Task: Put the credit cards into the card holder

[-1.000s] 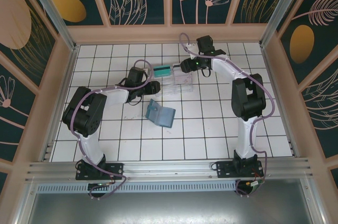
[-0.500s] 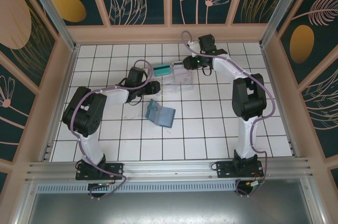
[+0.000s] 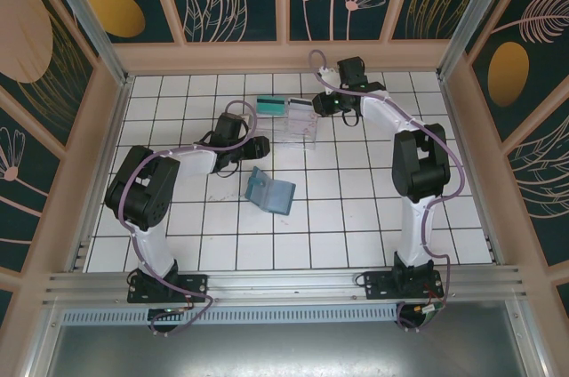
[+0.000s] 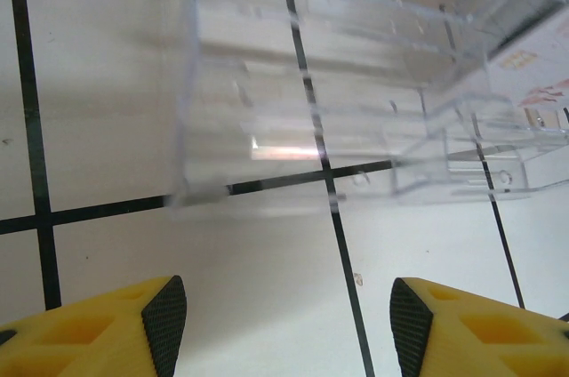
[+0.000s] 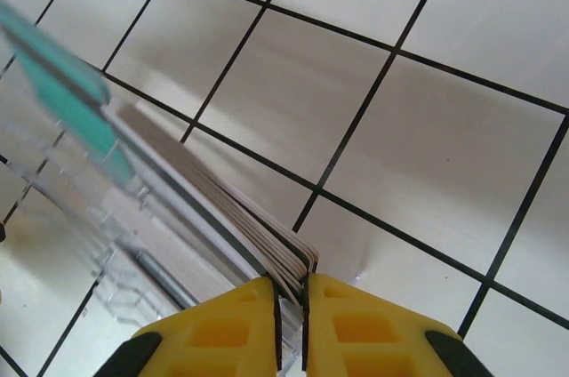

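The right gripper (image 5: 292, 310) is clamped on one end of a thin stack of credit cards (image 5: 222, 217), its yellow fingers (image 5: 222, 337) almost meeting around the card edges. From the wrist, the teal-green card (image 5: 62, 84) fans out of the stack toward 10 o'clock, above the clear plastic tray (image 5: 98, 244). Seen from overhead, the cards are at the tray's 12 o'clock edge; the whitish card (image 3: 300, 108) with its dark stripe is right beside the gripper and the teal-green one is at its 9 o'clock. Whether the cards touch the tray cannot be told. The card holder (image 3: 269, 190) lies open on the tiled table (image 3: 356, 217), blue-grey inside up, at about 7 o'clock from the tray and well apart from the cards. The left gripper (image 4: 283, 306) sits low at the tray's 8 o'clock, jaws spread apart with only bare tile between them, the tray just ahead at its 2 o'clock
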Available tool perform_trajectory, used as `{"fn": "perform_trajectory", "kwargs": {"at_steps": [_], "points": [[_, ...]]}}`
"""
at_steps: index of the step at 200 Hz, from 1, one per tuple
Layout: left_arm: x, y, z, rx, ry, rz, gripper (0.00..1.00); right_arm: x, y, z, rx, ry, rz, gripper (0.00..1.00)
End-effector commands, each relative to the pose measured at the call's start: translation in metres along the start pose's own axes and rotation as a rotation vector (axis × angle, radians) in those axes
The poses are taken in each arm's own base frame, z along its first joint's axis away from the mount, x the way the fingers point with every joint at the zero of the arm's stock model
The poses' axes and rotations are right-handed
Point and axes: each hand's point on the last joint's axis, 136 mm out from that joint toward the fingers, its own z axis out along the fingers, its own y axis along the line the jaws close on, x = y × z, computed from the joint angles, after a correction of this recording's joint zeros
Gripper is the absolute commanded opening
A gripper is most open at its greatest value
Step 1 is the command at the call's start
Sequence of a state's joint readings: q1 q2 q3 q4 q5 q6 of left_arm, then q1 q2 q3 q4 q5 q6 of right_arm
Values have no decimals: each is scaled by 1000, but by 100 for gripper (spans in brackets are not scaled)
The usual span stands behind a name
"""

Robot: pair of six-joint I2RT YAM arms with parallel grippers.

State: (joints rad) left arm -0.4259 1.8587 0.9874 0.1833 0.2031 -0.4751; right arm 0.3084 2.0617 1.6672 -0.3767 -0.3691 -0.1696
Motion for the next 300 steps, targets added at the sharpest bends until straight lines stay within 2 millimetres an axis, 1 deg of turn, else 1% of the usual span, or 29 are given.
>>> {"fn": "perform_trajectory", "kwargs": {"at_steps": [1, 33, 68, 104, 121, 150, 180, 211, 224, 237, 265, 300], "points": [[-4, -3, -3, 23, -14, 10, 64, -28, 6, -24, -11, -84, -15, 12], [-9, -6, -6, 28, -31, 18, 64, -24, 7, -21, -23, -67, -10, 12], [-7, -7, -5, 37, -14, 22, 64, -19, 10, -27, -23, -68, -10, 12], [-14, -13, -10, 54, -36, 12, 64, -13, 16, -30, -50, -61, -9, 12], [-15, -16, -12, 67, -45, 3, 64, -14, 18, -33, -61, -70, -9, 12], [-13, -15, -15, 57, -37, 6, 64, -15, 22, -36, -86, -89, 0, 12], [-20, -19, -21, 65, -59, 8, 64, -21, 21, -39, -93, -106, 5, 12], [-18, -19, -19, 68, -52, 9, 64, -30, 21, -47, -95, -129, 3, 12], [-16, -18, -18, 69, -44, 8, 64, -32, 21, -51, -95, -135, 3, 12], [-18, -19, -17, 72, -46, 8, 64, -32, 20, -52, -97, -134, 7, 12], [-19, -21, -16, 79, -44, 7, 64, -25, 19, -44, -109, -110, 19, 12], [-19, -21, -17, 81, -44, 9, 64, -13, 10, -30, -91, -81, 30, 13]]}}
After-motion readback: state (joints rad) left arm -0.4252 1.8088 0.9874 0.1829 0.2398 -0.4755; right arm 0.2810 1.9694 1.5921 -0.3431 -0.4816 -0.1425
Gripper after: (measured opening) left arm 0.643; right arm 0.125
